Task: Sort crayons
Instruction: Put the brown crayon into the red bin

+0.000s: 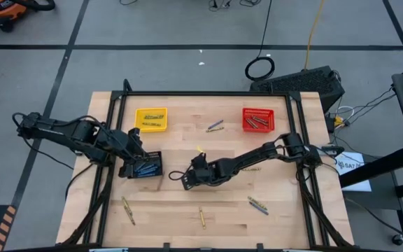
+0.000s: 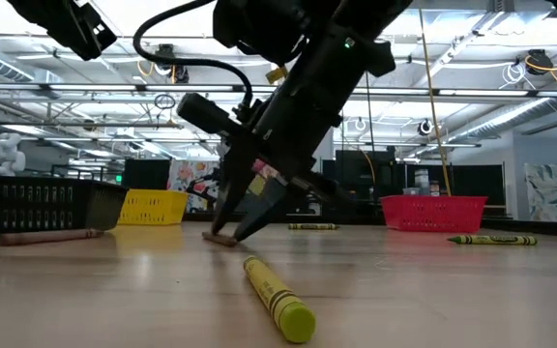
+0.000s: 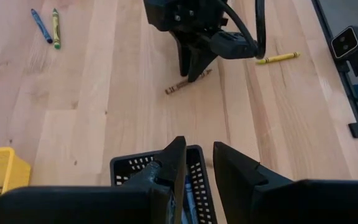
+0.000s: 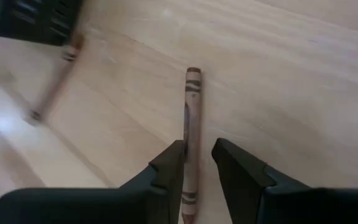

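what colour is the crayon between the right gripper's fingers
Brown, with darker bands near its ends; the right wrist view shows it best.

Your counter (image 1: 208, 210) was evenly, brightly lit by ceiling strip lights (image 2: 472, 72); shadows were soft. The right wrist view showed motion blur on one crayon (image 4: 55, 78).

Right gripper (image 4: 196, 163) lowered to the table, fingers slightly apart and pointing down, left gripper (image 3: 197, 163) hovering, fingers narrowly parted
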